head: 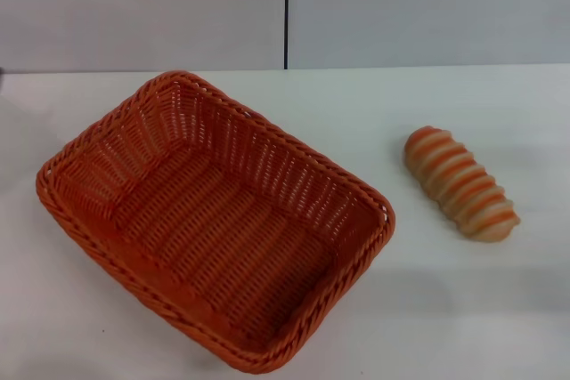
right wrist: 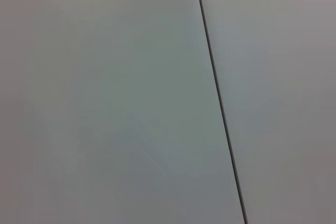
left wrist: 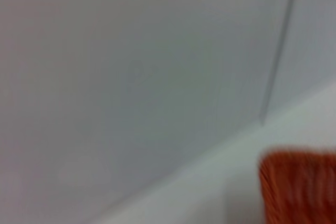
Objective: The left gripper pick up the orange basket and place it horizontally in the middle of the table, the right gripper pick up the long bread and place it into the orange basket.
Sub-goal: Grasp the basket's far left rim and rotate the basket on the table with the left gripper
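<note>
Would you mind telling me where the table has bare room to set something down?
The table is bare between the orange basket and the long bread, along the back edge by the wall, and in front of the bread. The left side is crowded by the basket.

Orange basket (left wrist: 299, 187) blurred, edge-cropped

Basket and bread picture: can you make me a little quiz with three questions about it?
1. True or false: the long bread lies inside the orange basket.
2. On which side of the basket does the bread lie, the robot's left or right?
3. Pick one. The basket sits on the table: A) square to its edges, B) turned at a slant, C) upside down.

Key: 1 false; 2 right; 3 B.
</note>
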### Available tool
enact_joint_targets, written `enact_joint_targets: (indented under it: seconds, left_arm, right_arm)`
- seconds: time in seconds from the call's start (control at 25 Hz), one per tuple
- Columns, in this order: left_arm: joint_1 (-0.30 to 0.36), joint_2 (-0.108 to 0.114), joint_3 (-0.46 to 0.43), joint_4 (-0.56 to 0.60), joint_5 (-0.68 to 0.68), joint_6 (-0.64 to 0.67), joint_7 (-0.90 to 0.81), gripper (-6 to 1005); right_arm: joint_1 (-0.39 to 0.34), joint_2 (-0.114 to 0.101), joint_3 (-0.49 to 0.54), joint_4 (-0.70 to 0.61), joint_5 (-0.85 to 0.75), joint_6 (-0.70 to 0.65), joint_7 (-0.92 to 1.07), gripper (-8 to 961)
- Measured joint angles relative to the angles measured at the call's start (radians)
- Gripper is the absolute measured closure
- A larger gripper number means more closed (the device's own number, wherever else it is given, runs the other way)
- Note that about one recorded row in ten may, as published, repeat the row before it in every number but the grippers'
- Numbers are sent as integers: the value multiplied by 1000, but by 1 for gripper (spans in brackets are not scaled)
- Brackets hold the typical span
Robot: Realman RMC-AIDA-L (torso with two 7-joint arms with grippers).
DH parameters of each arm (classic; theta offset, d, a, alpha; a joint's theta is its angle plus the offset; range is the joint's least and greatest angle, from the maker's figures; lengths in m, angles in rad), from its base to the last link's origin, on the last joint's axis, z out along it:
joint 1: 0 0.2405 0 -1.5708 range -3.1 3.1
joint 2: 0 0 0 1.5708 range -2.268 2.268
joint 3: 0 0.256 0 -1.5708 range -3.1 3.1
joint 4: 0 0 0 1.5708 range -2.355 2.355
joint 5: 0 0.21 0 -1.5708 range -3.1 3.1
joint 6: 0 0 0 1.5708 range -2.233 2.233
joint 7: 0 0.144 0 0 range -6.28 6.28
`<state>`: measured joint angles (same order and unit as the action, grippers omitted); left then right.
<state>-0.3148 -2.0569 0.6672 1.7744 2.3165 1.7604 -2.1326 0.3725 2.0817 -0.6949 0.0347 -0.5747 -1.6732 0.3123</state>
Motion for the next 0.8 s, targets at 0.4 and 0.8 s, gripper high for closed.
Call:
enact_joint_targets:
  seconds: [0.4,0.8]
  left_arm:
    - [-145,-18,375,36,328,58,-226,239]
    - [-109,-20,557,-2,346,-68,-329,241]
  right_arm:
    - [1,-2,3,-3,1,5,19,275]
    - [4,-3,3,-18,-3,9,19,278]
